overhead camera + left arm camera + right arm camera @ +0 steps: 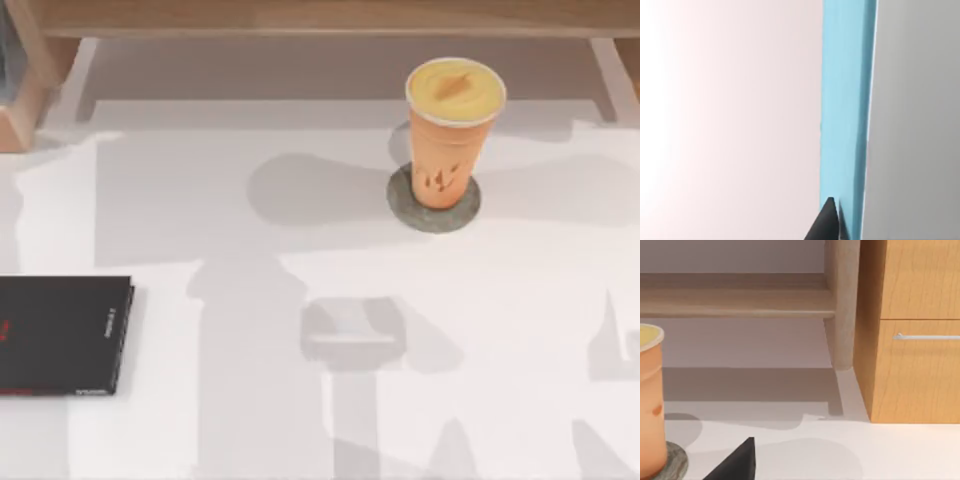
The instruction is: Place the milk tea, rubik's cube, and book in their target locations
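1. The milk tea [452,135] stands upright on a round grey coaster [433,200], far and right of centre on the white desk [250,400].
2. A thin black book [62,334] lies flat at the desk's near left edge, well apart from the cup.
3. The left hand [832,220] shows as dark fingertips set against the teal-blue book [847,100], which stands as a tall narrow band; I cannot tell if the hand is clamped on it.
4. One dark fingertip of the right hand [735,462] sits low over the desk, near the coaster; its grip I cannot tell.
5. A wooden drawer unit [915,330] with a metal handle stands beyond it.
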